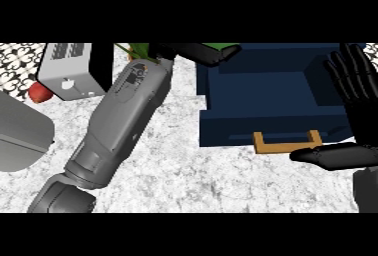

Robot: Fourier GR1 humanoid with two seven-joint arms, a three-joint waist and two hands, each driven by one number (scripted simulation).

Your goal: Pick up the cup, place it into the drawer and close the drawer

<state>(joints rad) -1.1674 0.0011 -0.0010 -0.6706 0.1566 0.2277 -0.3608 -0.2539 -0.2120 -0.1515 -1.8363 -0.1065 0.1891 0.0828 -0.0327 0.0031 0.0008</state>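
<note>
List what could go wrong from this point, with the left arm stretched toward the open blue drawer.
1. The left hand, curled round something green at the open dark blue drawer's far left corner, sits near the rim; a release there might land outside.
2. The right hand, open beside the drawer's right wall, could be bumped or trapped when closing.
3. The long grey left forearm passes close to the grey toaster and might brush it on withdrawing.

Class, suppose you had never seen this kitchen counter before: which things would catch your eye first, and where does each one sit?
The open dark blue drawer stands out first, filling the upper right, its wooden handle facing the viewer. The left hand stretches across the counter to the drawer's far left corner, its fingers curled round something green, perhaps the cup. At the right edge, the right hand rests open, fingers up, beside the drawer.
</note>
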